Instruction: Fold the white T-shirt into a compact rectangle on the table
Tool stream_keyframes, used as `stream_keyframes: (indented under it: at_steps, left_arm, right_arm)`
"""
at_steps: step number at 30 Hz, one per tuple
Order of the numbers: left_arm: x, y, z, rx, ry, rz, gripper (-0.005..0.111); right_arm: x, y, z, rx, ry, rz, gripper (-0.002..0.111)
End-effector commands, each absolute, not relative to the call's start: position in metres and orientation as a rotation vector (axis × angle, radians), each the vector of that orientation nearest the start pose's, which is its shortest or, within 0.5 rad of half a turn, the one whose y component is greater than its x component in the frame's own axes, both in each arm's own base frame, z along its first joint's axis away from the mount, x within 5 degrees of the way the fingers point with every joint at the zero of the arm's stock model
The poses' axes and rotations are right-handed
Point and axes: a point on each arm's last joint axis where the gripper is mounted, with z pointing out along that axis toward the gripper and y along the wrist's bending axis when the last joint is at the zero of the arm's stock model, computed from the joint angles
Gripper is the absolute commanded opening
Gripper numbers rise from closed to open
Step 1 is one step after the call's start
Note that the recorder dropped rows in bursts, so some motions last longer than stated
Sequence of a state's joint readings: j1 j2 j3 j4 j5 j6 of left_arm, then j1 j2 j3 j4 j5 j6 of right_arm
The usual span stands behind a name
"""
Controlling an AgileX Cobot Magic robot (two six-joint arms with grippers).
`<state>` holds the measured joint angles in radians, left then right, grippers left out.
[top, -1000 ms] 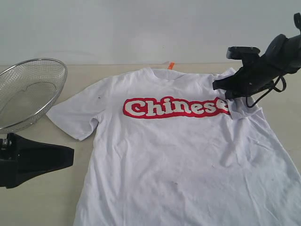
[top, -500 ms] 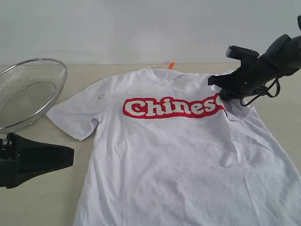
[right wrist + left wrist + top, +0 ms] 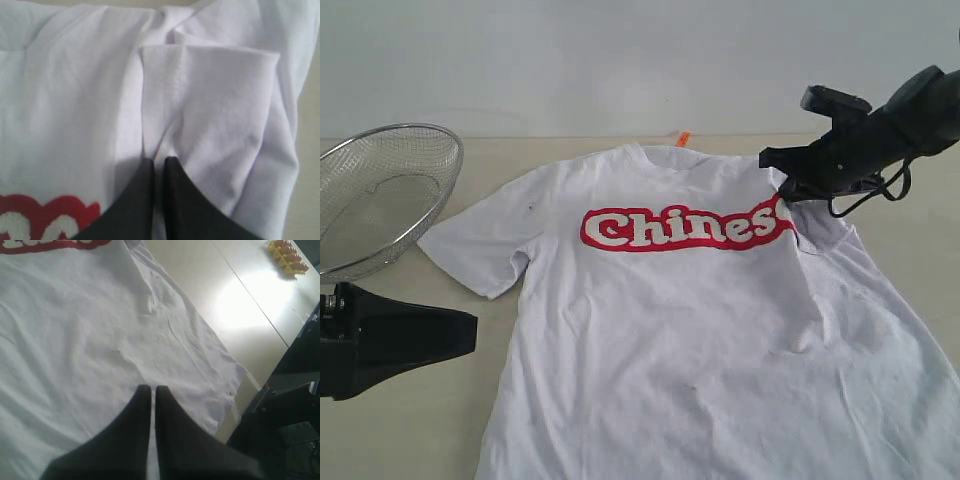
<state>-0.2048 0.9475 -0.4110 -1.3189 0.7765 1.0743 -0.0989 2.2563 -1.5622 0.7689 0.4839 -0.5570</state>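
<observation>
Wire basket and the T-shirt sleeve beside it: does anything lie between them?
Nothing. In the exterior view only a narrow strip of bare table separates the wire basket from the sleeve of the white T-shirt.

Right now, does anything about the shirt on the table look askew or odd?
Yes. One sleeve of the white T-shirt is folded inward over the chest, pinched in the shut right gripper, and hides the end of the red lettering. A small dark speck marks the fabric low on the shirt's body.
</observation>
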Motion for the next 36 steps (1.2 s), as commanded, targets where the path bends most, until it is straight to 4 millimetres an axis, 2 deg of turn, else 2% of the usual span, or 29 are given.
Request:
stream_keyframes:
  at_steps: [1, 9, 14, 17, 25, 30, 36]
  left_arm:
    - [0.138, -0.093, 0.243, 0.468, 2.196, -1.043, 0.004]
    - [0.138, -0.093, 0.243, 0.468, 2.196, -1.043, 0.004]
    - [0.138, -0.093, 0.243, 0.468, 2.196, -1.043, 0.004]
    - [0.138, -0.093, 0.243, 0.468, 2.196, -1.043, 0.004]
    - [0.138, -0.093, 0.243, 0.468, 2.196, -1.043, 0.004]
    - [0.138, -0.093, 0.243, 0.468, 2.196, -1.043, 0.004]
    - [0.138, -0.093, 0.243, 0.468, 2.196, -1.043, 0.004]
  right_arm:
    - [0.482, -0.020, 0.135, 0.188, 2.461, 0.420, 0.000]
    - [0.483, -0.024, 0.140, 0.215, 2.452, 0.440, 0.000]
    - [0.483, -0.023, 0.167, 0.194, 2.400, 0.440, 0.000]
    - [0.482, -0.021, 0.175, 0.174, 2.406, 0.471, 0.000]
    - [0.479, -0.016, 0.174, 0.167, 2.435, 0.528, 0.000]
    - [0.480, -0.012, 0.177, 0.260, 2.401, 0.630, 0.000]
    - [0.479, -0.011, 0.176, 0.255, 2.413, 0.641, 0.000]
